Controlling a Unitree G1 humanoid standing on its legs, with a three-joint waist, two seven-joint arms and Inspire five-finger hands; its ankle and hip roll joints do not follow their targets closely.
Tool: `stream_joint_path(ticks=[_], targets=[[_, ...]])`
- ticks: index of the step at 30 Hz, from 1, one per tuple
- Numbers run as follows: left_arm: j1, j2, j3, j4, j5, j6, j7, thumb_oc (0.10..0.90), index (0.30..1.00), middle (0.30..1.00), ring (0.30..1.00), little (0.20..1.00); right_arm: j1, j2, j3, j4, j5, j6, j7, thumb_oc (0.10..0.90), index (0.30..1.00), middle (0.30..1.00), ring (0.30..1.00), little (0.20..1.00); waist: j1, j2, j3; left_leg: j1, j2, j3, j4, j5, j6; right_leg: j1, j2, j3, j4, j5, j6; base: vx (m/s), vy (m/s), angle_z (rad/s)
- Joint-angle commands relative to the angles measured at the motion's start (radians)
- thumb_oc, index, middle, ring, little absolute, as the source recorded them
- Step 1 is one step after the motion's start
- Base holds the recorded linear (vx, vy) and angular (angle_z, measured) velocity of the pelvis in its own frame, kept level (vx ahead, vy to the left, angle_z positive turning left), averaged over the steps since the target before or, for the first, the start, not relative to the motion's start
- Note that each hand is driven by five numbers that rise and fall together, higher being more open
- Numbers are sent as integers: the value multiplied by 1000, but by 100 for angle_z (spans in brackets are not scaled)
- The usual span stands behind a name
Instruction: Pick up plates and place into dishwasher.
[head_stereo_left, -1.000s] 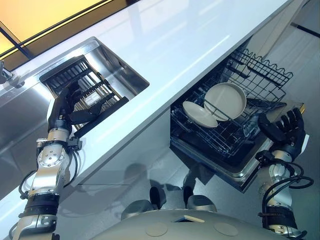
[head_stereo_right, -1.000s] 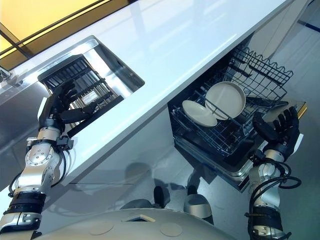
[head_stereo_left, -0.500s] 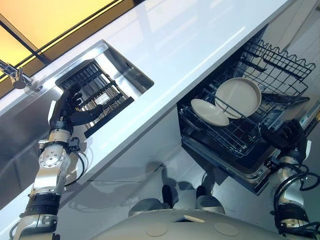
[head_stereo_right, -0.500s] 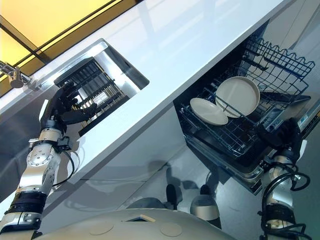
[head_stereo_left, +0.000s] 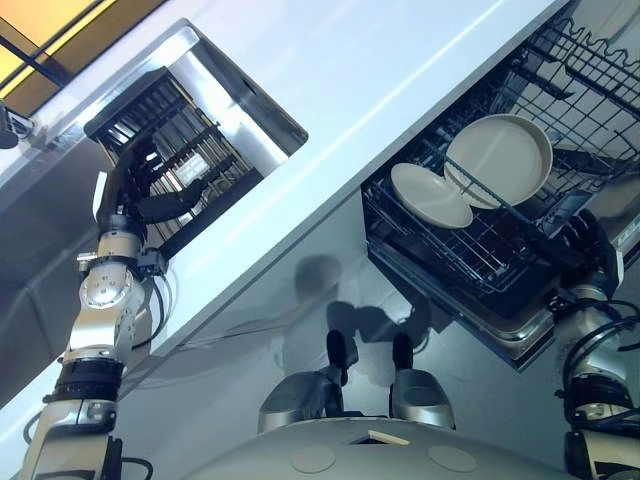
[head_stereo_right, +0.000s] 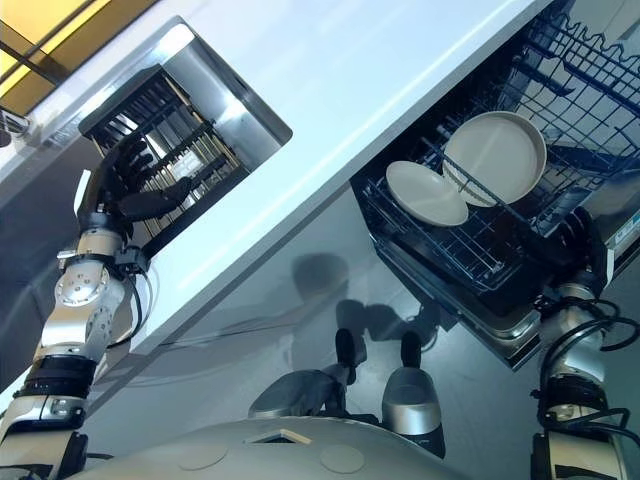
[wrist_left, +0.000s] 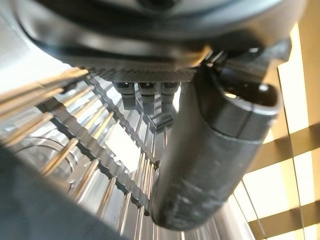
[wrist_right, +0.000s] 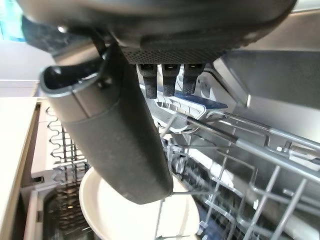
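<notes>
Left hand: the left hand (head_stereo_left: 140, 195) reaches over the black rack (head_stereo_left: 165, 150) in the sink (head_stereo_left: 225, 95), fingers (wrist_left: 145, 92) straight and released, holding nothing; likely placed to search for another plate.
Right hand: the right hand (head_stereo_left: 590, 255) sits at the dishwasher rack's (head_stereo_left: 470, 265) front edge, fingers relaxed, empty.
Plates: two plates, small (head_stereo_left: 430, 195) and large (head_stereo_left: 498, 160), stand tilted between the tines, touching.
Table: the white table (head_stereo_left: 380, 60) runs between sink and dishwasher.
</notes>
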Motion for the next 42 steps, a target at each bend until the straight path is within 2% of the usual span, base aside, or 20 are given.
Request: stream_joint_path(ticks=[1, 6, 8, 11, 15, 21, 23, 26, 28, 30, 31, 32, 35, 36, 42], targets=[[-123, 84, 19, -5, -16, -98, 17, 800, 900, 900, 900, 900, -171, 12, 103, -56, 184, 89, 317, 800, 900, 900, 900, 900, 69, -2, 7, -54, -29, -1, 90, -88, -29, -176, -12, 4, 275, -142, 21, 47, -49, 1], [-153, 89, -9, 12, -18, -94, 22, 800, 900, 900, 900, 900, -237, 50, 167, -119, 386, 146, 433, 800, 900, 900, 900, 900, 88, -13, 6, -54, -30, -16, 95, -88, -29, -159, -15, -13, 258, -136, 18, 38, -14, 3], [-156, 86, -14, 11, -16, -90, 27, 800, 900, 900, 900, 900, -265, 73, 195, -170, 457, 149, 471, 800, 900, 900, 900, 900, 96, -17, 2, -51, -31, -20, 93, -89, -29, -148, -16, -21, 244, -132, 18, 66, 5, 5], [-162, 72, -30, 21, -14, -86, 37, 800, 900, 900, 900, 900, -355, 154, 266, -308, 574, 140, 475, 800, 900, 900, 900, 900, 116, -23, -13, -39, -35, -29, 95, -97, -24, -121, -19, -35, 217, -127, 16, 86, 31, -1], [-186, 46, -60, 52, -13, -72, 51, 800, 900, 900, 900, 900, -481, 275, 359, -479, 585, 99, 407, 800, 900, 900, 900, 900, 140, -25, -40, -34, -44, -38, 112, -106, -17, -102, -23, -40, 200, -121, 11, 102, 67, -2], [-191, 37, -83, 94, -21, -66, 38, 800, 900, 900, 900, 900, -622, 348, 472, -592, 551, 58, 330, 800, 900, 900, 900, 900, 180, -40, -78, -28, -60, -48, 143, -125, -10, -70, -25, -45, 164, -104, 9, 113, 47, 8], [-187, 32, -93, 112, -22, -66, 26, 800, 900, 900, 900, 900, -674, 356, 507, -581, 512, 47, 307, 800, 900, 900, 900, 900, 196, -47, -96, -22, -68, -52, 151, -131, -8, -57, -25, -49, 153, -99, 9, 149, 56, -4], [-179, 27, -96, 121, -20, -65, 3, 800, 900, 900, 900, 900, -701, 349, 524, -566, 401, 11, 202, 800, 900, 900, 900, 900, 211, -58, -116, -15, -74, -57, 152, -137, -2, -48, -25, -50, 153, -99, 9, 99, 38, -11], [-172, 24, -96, 110, -17, -56, -4, 800, 900, 900, 900, 900, -695, 336, 518, -537, 293, -13, 134, 800, 900, 900, 900, 900, 215, -64, -126, -9, -76, -61, 149, -138, 1, -46, -24, -50, 158, -99, 11, 82, 28, -5], [-164, 20, -94, 99, -11, -48, -5, 800, 900, 900, 900, 900, -684, 321, 506, -515, 246, -22, 111, 800, 900, 900, 900, 900, 215, -66, -131, -3, -77, -63, 145, -139, 3, -44, -24, -49, 162, -101, 11, 72, 27, 5], [-153, 12, -90, 86, -6, -41, -10, 800, 900, 900, 900, 900, -658, 302, 485, -483, 152, -32, 62, 800, 900, 900, 900, 900, 212, -69, -138, 6, -79, -64, 139, -139, 6, -41, -24, -47, 164, -99, 14, 61, 28, 8], [-149, 11, -89, 82, -4, -39, -9, 800, 900, 900, 900, 900, -652, 298, 481, -478, 138, -32, 56, 800, 900, 900, 900, 900, 211, -70, -139, 8, -79, -64, 137, -139, 6, -40, -23, -46, 164, -99, 15, 74, 38, 12], [-122, -10, -83, 51, 14, -30, 0, 800, 900, 900, 900, 900, -599, 246, 451, -425, -18, -5, 15, 800, 900, 900, 900, 900, 200, -73, -145, 25, -80, -63, 122, -138, 10, -37, -22, -37, 168, -96, 20, 52, 37, 13], [-109, -19, -79, 44, 22, -33, 0, 800, 900, 900, 900, 900, -573, 225, 437, -410, -67, 25, 1, 800, 900, 900, 900, 900, 196, -74, -147, 31, -80, -61, 115, -137, 10, -37, -22, -35, 168, -94, 23, 50, 46, 11], [-33, -53, -41, -4, 41, -47, 15, 800, 900, 900, 900, 900, -383, 85, 360, -355, -346, 103, -12, 800, 900, 900, 900, 900, 155, -85, -152, 63, -73, -37, 67, -129, 7, -30, -18, -19, 145, -77, 44, 2, 44, 7]])
